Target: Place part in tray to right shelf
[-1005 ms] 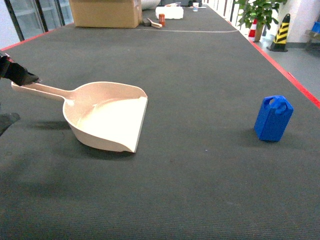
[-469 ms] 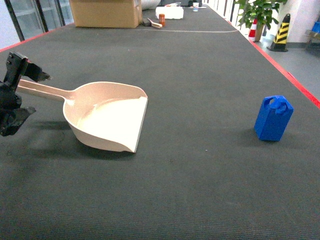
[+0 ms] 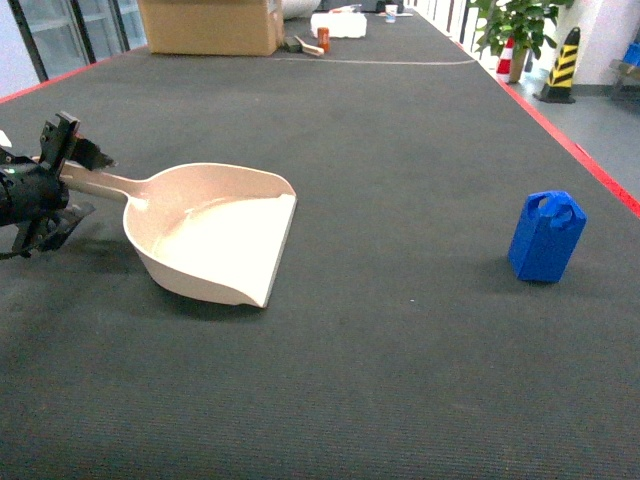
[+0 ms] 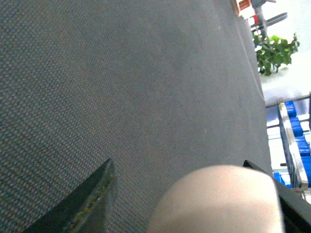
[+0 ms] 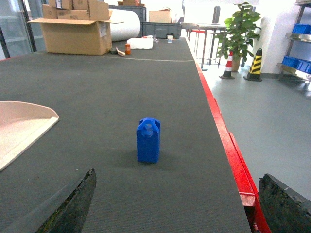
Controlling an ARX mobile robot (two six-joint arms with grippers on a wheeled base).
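Note:
The beige tray (image 3: 215, 235) lies on the dark mat at the left, its handle (image 3: 105, 183) pointing left. My left gripper (image 3: 68, 185) is open and straddles the end of that handle. In the left wrist view the handle's rounded end (image 4: 218, 199) sits between the fingers, with a gap beside the left finger (image 4: 92, 204). The blue part (image 3: 547, 236) stands upright at the right, far from the tray. My right gripper (image 5: 177, 208) hangs open and empty, well short of the part (image 5: 148, 140). It is out of the head view. A steel shelf with blue crates (image 4: 294, 145) shows far off.
The table's red edge (image 3: 590, 165) runs close behind the part, and the floor drops off beyond it. A cardboard box (image 3: 210, 25) and small white items (image 3: 340, 22) sit at the far end. A potted plant (image 3: 515, 25) and a striped cone (image 3: 562, 65) stand on the floor.
My left gripper has come in from the left edge and now stands around the handle's end. The tray has shifted very slightly. The part has not moved.

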